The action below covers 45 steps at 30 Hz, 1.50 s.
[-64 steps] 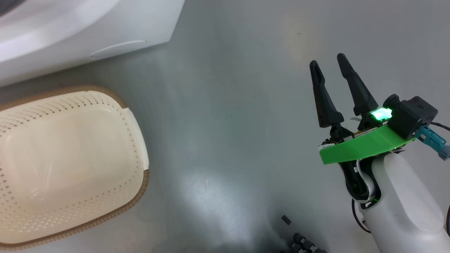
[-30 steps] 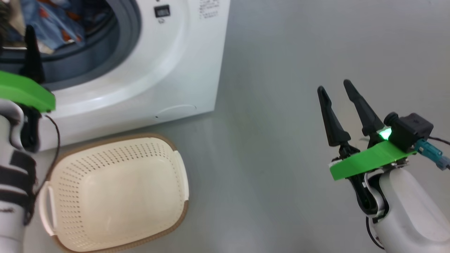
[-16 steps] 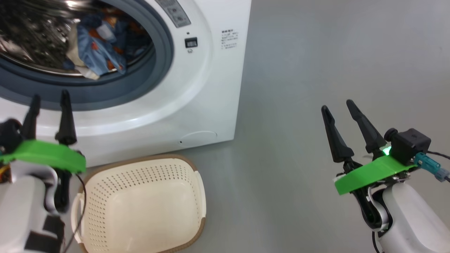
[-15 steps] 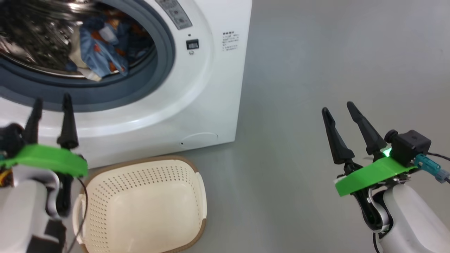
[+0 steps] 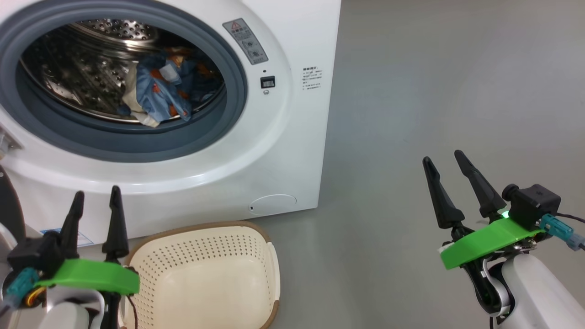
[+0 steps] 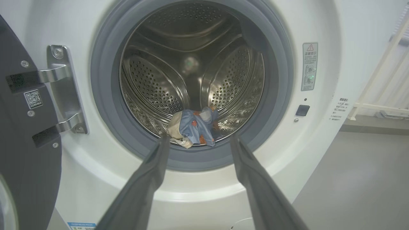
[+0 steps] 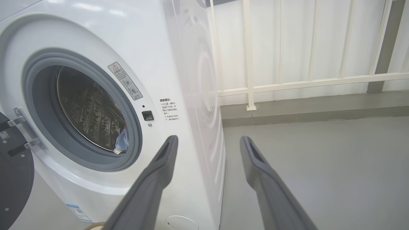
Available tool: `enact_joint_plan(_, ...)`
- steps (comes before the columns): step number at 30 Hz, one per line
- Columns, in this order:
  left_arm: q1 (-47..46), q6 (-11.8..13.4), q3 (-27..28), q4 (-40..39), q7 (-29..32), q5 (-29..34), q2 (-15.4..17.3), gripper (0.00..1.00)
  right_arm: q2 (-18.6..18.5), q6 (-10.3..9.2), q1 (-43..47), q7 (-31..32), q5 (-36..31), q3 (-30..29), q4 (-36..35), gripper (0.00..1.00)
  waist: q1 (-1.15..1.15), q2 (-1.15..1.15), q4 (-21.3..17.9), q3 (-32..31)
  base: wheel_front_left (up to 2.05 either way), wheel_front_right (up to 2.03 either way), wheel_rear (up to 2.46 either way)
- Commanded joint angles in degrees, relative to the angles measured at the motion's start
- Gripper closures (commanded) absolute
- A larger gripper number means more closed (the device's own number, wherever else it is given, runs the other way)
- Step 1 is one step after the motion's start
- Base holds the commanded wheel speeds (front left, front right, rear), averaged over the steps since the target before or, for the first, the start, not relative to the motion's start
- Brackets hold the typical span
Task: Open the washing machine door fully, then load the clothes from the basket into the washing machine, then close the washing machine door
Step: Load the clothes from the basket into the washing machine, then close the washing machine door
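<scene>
off to the left of the open, empty left claw (image 5: 97, 192) stands the big round black washing machine door (image 6: 22, 153), wide open. the left arm is nearer it. the soft blue and cream clothes (image 5: 155, 93) lie inside the big white washing machine (image 5: 292, 151). the right claw (image 5: 443, 156) is open too.

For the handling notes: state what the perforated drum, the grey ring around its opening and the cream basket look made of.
The shiny perforated drum looks like polished steel: mirror-like highlights, punched holes. The grey-blue ring around the opening looks like matte rubber, dull and unreflective, possibly plastic. The cream perforated basket looks like smooth moulded plastic, faintly glossy; its brown rim only seems woven.
</scene>
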Motion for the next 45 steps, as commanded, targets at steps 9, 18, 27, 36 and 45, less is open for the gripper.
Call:
enact_joint_plan(9, 4.5, 1.1, 3.8, -6.4, -0.4, 2.8, -0.2, 0.00, -0.9, 0.25, 1.6, -0.5, 0.3, 0.3, -1.1, 0.00, 0.01, 0.00, 0.8, -1.2, 0.00, 0.00, 0.00)
enact_joint_plan(18, 6.4, 0.6, 4.4, -8.0, -0.4, 4.3, -1.1, 0.00, -1.1, 0.25, 1.8, -0.5, 0.2, 0.6, -0.9, 0.00, 0.01, 0.00, 1.0, -2.0, 0.00, 0.00, 0.00)
enact_joint_plan(27, 7.0, 0.4, 5.6, -8.9, -0.4, 6.0, -1.8, 0.00, -1.3, 0.25, 1.9, -0.5, -0.3, 1.2, -0.5, 0.00, 0.01, 0.00, 0.9, -2.4, 0.00, 0.00, 0.00)
enact_joint_plan(36, 7.1, 0.1, 6.1, -8.8, -0.4, 6.8, -2.4, 0.00, -1.3, 0.25, 1.9, -0.5, -1.2, 1.2, -0.3, 0.00, 0.01, 0.00, 1.2, -2.4, 0.00, 0.00, 0.00)
enact_joint_plan(45, 7.2, 0.0, 6.2, -8.6, -0.4, 7.1, -2.8, 0.00, -1.2, 0.25, 2.0, -0.5, -1.4, 1.1, -0.3, 0.00, 0.01, 0.00, 1.3, -2.4, 0.00, 0.00, 0.00)
